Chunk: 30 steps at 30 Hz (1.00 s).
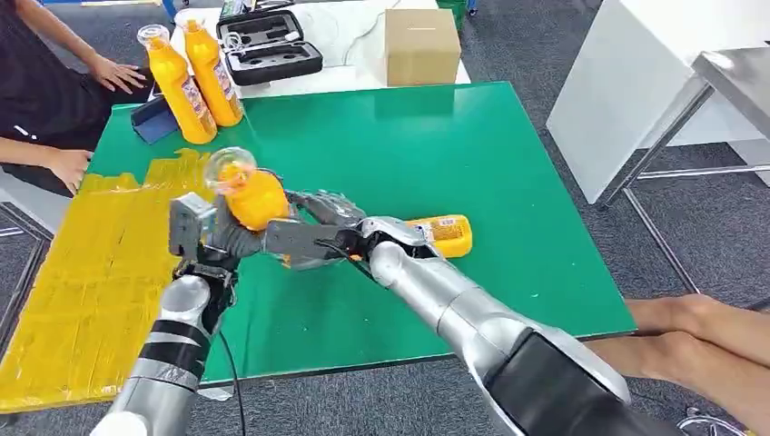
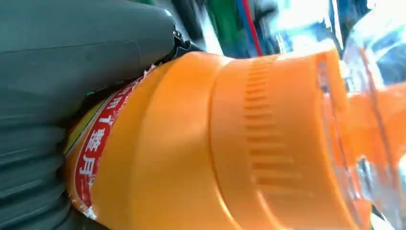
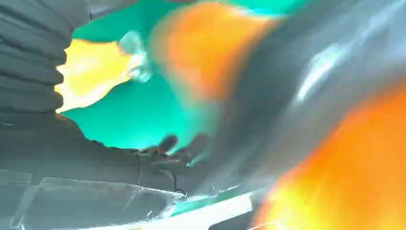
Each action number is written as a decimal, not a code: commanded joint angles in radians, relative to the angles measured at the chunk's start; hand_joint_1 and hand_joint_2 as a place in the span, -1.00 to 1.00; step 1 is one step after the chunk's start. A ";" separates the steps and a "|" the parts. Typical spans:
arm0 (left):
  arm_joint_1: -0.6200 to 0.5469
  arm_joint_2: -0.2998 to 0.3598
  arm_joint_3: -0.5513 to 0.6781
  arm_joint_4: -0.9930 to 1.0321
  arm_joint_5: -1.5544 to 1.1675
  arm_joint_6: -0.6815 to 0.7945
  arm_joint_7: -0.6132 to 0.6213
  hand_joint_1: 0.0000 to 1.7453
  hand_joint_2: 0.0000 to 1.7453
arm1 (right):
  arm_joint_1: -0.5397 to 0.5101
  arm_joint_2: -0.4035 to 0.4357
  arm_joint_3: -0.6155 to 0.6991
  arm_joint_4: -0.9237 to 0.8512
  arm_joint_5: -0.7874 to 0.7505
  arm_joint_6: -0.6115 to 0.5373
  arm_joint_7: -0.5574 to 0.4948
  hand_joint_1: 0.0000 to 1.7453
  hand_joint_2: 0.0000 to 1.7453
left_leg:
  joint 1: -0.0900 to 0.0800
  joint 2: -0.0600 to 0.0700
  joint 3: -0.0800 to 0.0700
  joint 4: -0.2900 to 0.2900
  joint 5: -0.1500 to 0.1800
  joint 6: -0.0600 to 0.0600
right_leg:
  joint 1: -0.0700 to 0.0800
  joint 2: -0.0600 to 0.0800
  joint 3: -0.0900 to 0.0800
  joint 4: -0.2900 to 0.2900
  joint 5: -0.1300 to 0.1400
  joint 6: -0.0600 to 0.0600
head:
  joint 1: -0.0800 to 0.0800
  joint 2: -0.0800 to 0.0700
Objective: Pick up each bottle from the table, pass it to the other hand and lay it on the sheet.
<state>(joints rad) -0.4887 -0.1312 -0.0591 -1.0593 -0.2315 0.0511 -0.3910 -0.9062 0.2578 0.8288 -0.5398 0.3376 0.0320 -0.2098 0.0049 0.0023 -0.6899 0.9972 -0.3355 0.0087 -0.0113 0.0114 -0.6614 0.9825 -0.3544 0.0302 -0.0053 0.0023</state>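
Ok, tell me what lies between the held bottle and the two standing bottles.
Head view: bare green table and a corner of the yellow sheet separate the held bottle from the standing bottles.

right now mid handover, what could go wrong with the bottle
1. The orange plastic bottle with clear cap sits between the left hand and right hand; a mistimed release could drop it onto the green table.
2. It might land short of the yellow sheet.
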 commanded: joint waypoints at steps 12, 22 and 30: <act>-0.118 0.148 0.085 0.234 -0.642 0.473 0.065 1.00 1.00 | -0.004 -0.122 -0.244 -0.005 0.037 0.053 -0.058 -1.00 -1.00 | 0.000 -0.001 0.002 0.000 0.000 -0.001 | 0.000 -0.002 0.003 0.000 -0.001 0.000 | 0.000 0.000; -0.227 0.207 -0.002 0.615 -1.075 0.523 0.269 1.00 1.00 | -0.021 -0.093 -0.227 0.049 0.082 0.103 -0.064 -1.00 1.00 | 0.000 -0.001 0.004 0.000 -0.001 -0.001 | 0.000 -0.002 0.004 0.001 -0.002 -0.001 | 0.000 0.000; -0.221 0.257 0.008 0.754 -1.150 0.439 0.355 1.00 1.00 | -0.031 -0.087 -0.197 0.046 0.087 0.135 -0.073 -1.00 1.00 | 0.000 0.003 0.005 0.001 -0.003 -0.001 | 0.000 0.001 0.004 0.001 -0.002 -0.001 | 0.000 0.000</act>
<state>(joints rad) -0.6410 0.0630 -0.0210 -0.5728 -1.3497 0.5371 -0.0797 -0.8851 0.1641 0.5963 -0.5535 0.4212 0.1412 -0.2773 0.0049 0.0040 -0.6904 0.9971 -0.3343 0.0080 -0.0112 0.0122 -0.6627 0.9830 -0.3535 0.0303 -0.0057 0.0023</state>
